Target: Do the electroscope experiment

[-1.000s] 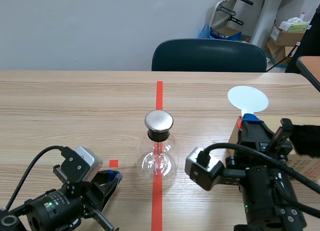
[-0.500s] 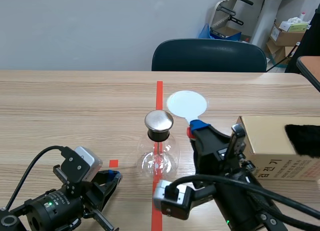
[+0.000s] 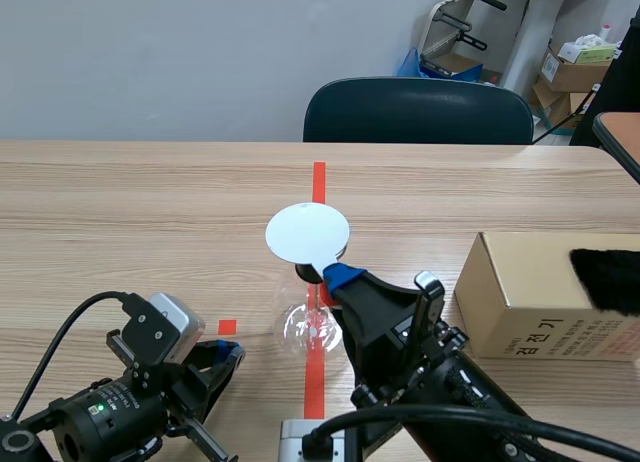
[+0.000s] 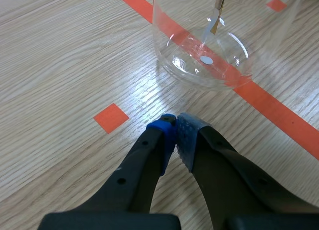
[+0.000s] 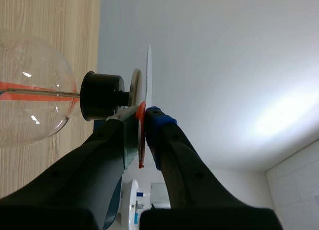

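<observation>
Wood-grain table [image 3: 150,202], round glass flask [image 3: 298,327], flat white disc [image 3: 307,233]

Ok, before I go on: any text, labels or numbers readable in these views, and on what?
"전기": printed on the front of the cardboard box on the table; fainter print beside it is unreadable.
Labels on the stacked boxes in the far corner: too small to read.
Glass flask and white disc: no text visible.
</observation>
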Robot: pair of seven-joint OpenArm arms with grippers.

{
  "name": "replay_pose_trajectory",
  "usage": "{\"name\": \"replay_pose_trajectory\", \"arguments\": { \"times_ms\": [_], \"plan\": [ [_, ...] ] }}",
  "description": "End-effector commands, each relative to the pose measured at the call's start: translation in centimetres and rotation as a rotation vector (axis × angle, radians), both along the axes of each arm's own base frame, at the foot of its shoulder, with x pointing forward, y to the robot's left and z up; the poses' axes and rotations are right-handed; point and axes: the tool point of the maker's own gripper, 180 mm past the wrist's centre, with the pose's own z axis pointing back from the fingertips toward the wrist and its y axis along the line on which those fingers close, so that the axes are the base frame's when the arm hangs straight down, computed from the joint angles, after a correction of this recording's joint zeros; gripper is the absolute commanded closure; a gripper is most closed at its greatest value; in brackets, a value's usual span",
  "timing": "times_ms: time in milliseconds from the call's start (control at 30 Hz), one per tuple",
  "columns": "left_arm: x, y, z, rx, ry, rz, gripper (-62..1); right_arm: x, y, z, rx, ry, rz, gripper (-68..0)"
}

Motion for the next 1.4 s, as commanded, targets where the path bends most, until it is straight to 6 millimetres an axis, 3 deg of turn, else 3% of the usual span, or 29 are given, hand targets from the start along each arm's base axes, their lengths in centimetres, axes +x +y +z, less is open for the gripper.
{"name": "replay_pose_trajectory", "arguments": {
  "times_ms": [0, 667, 833, 1067, 1367],
  "plan": [
    [0.5, -0.3, 0.9, -0.020, -0.033, 0.005, -4.2, 0.4, -0.2, 0.5, 0.000, -0.026, -0.001, -0.9],
    [0.5, -0.3, 0.9, -0.020, -0.033, 0.005, -4.2, 0.8, -0.8, 0.6, 0.004, -0.027, -0.041, -0.8],
    [0.5, -0.3, 0.9, -0.020, -0.033, 0.005, -4.2, 2.0, -2.4, 0.7, 0.013, -0.032, -0.155, -0.8],
    [0.5, -0.3, 0.9, -0.020, -0.033, 0.005, -4.2, 3.8, -6.3, 1.1, 0.033, -0.040, -0.391, -0.8],
    [0.5, -0.3, 0.9, -0.020, -0.033, 0.005, -4.2, 4.6, -10.0, 1.3, 0.051, -0.047, -0.598, -0.9]
  ]
}}
